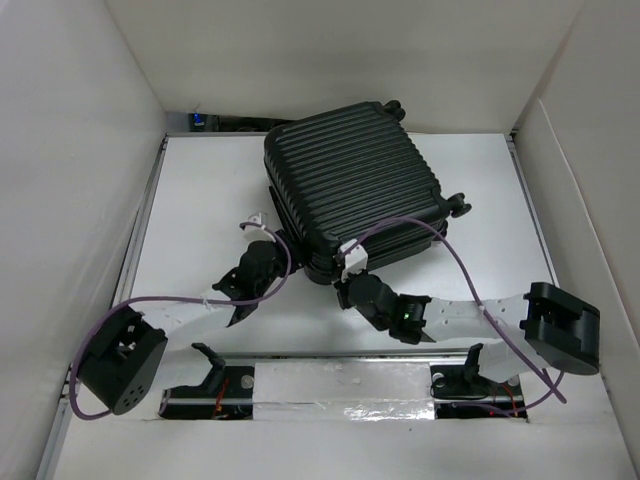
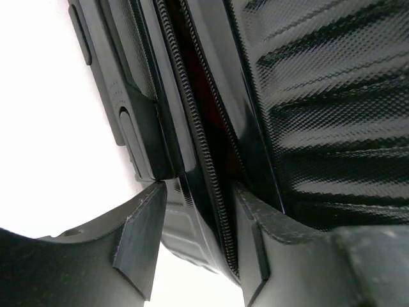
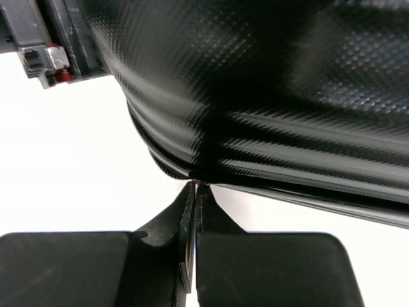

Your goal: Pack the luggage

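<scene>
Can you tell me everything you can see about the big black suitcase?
The suitcase is a big black hard shell with ribs across it, rounded corners and small black wheels. It lies flat on the white table, turned at an angle. Its zipper seam gapes a little at the near corner. The left gripper has its fingers on either side of that edge, and the shut right gripper pokes at the seam.

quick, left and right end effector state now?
Left end effector: open, fingers straddling the luggage zipper edge.
Right end effector: shut, tips at the luggage seam; holding anything, cannot tell.
</scene>
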Controlling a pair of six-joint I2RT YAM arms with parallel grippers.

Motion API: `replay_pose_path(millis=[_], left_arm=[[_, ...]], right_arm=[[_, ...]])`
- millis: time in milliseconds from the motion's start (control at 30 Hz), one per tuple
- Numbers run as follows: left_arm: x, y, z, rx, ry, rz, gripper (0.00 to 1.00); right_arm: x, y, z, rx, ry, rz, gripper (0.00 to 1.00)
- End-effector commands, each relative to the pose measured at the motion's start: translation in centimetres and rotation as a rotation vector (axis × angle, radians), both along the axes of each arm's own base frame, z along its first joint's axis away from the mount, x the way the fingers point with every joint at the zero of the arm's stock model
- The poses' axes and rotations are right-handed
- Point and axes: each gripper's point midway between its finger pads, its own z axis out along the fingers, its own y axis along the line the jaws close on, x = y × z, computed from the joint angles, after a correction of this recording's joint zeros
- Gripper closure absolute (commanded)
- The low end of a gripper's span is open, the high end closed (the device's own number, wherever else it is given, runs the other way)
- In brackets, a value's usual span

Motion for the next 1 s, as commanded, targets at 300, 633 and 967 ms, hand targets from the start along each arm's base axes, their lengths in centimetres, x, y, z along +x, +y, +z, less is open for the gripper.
replay_pose_path(millis=[300,633,967], left_arm=[[-1.7,-5.2,3.8,0.010,-0.048,-0.268,0.34],[2.7,3.3,5.1,-0.060,-0.070,-0.002,0.38],[3.7,2.4,2.4,-0.035,-0.004,-0.051,0.58]], right_arm=[[-4.7,1.6,5.2,0.209,0.055,0.220,1.00],[-6.6,-5.8,4.3,0.279,0.092,0.215,1.00],[-6.3,-8.1,4.9,0.287,0.065,0.164,1.00]])
